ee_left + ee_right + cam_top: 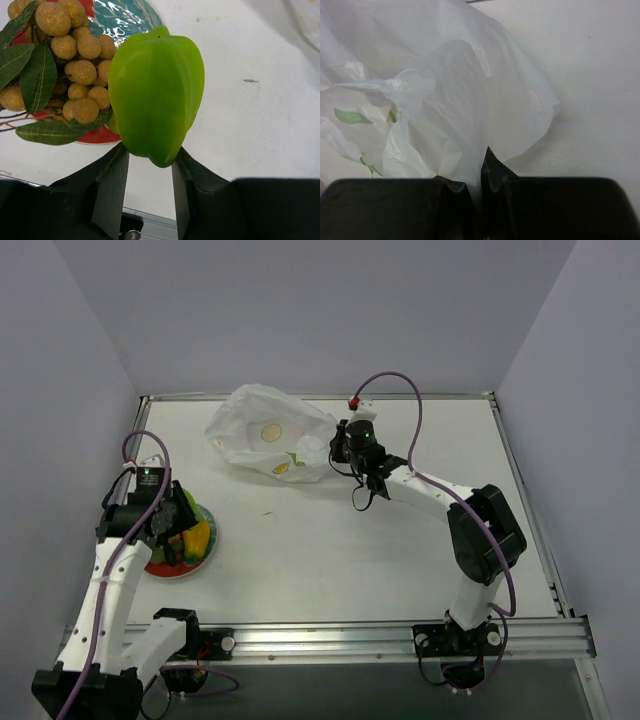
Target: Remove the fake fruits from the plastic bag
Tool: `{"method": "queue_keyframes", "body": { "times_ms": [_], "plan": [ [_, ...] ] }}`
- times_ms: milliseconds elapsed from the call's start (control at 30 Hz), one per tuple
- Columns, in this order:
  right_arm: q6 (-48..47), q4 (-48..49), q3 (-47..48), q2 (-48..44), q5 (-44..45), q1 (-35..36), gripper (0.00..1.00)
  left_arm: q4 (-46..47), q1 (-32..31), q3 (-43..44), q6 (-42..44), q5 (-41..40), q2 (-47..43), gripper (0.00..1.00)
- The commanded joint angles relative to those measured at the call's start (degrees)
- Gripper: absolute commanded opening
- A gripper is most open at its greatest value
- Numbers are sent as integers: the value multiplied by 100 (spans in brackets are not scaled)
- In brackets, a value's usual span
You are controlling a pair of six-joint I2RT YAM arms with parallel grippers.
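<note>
My left gripper (150, 162) is shut on a lime green fake fruit (156, 95), both fingers pressed against its lower end, just off the near rim of the red-rimmed plate (95, 136). In the top view the left gripper (178, 523) hovers over the plate (168, 569), where a yellow-orange fruit (201, 535) lies. A bunch of brown longan-like fruits with green leaves (75, 65) rests on the plate. My right gripper (477, 177) is shut on a fold of the white plastic bag (445, 90). In the top view it (340, 450) holds the right edge of the bag (265, 430). The bag's inside is hidden.
The white table (340, 550) has raised metal rails along its back and right edges and a rail at the front (400, 635). Purple cables loop above both arms. Grey walls enclose the left, back and right.
</note>
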Motion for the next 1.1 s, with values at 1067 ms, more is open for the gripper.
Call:
{"method": "queue_keyframes", "body": {
  "times_ms": [1067],
  "plan": [
    [63,531,-260,-219,-597,-25,2,1671,885,597,-1679,-1120,3877,20]
  ]
}}
